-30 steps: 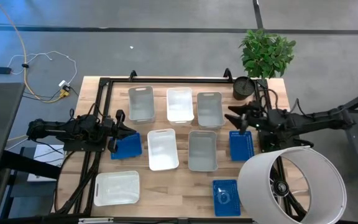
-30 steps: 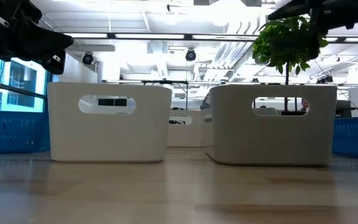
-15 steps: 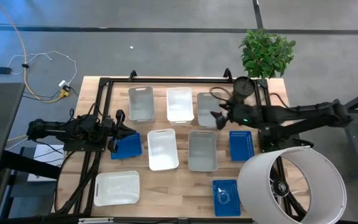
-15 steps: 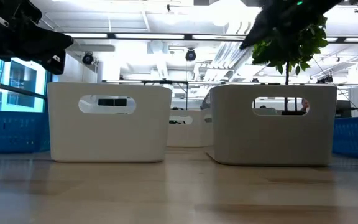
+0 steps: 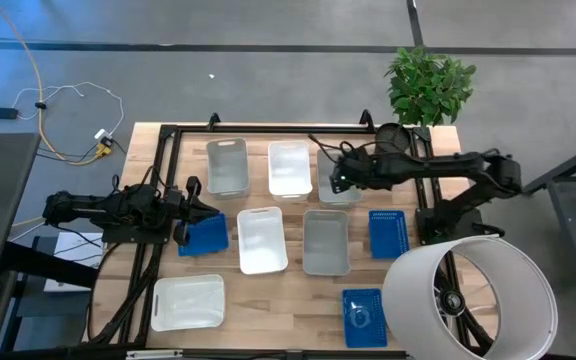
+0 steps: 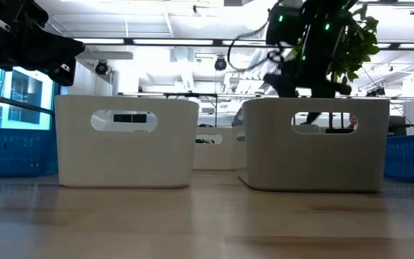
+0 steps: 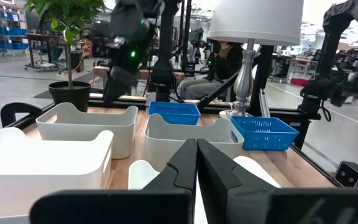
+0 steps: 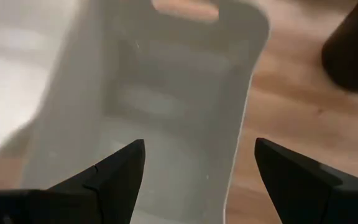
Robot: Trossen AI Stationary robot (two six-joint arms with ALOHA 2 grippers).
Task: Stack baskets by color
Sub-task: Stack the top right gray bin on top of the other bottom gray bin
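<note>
Several baskets rest on their bottoms on the wooden table. In the far row are a grey basket [image 5: 227, 166], a white one [image 5: 289, 168] and another grey one [image 5: 334, 188]. Nearer lie a white [image 5: 262, 240], a grey [image 5: 326, 242] and a blue basket [image 5: 388, 233], with another white [image 5: 188, 302] and blue [image 5: 364, 317] basket nearest. My right gripper [image 5: 340, 178] [image 8: 199, 144] hovers open over the far right grey basket [image 8: 166, 118], tipped downward and touching nothing. My left gripper [image 5: 206, 210] [image 7: 196, 149] waits shut and level at the table's left, above a blue basket [image 5: 204, 238].
A large white lampshade [image 5: 468, 300] stands at the near right corner. A dark pot [image 5: 393, 140] with a green plant [image 5: 428, 85] sits at the far right, close behind my right arm. A black frame [image 5: 268, 127] runs along the table's edges.
My right gripper has swung from the table's right side toward the left and far edge. It has tipped from level to pointing steeply down, and now stands over the far right grey basket. It has stayed open. No basket has moved.
</note>
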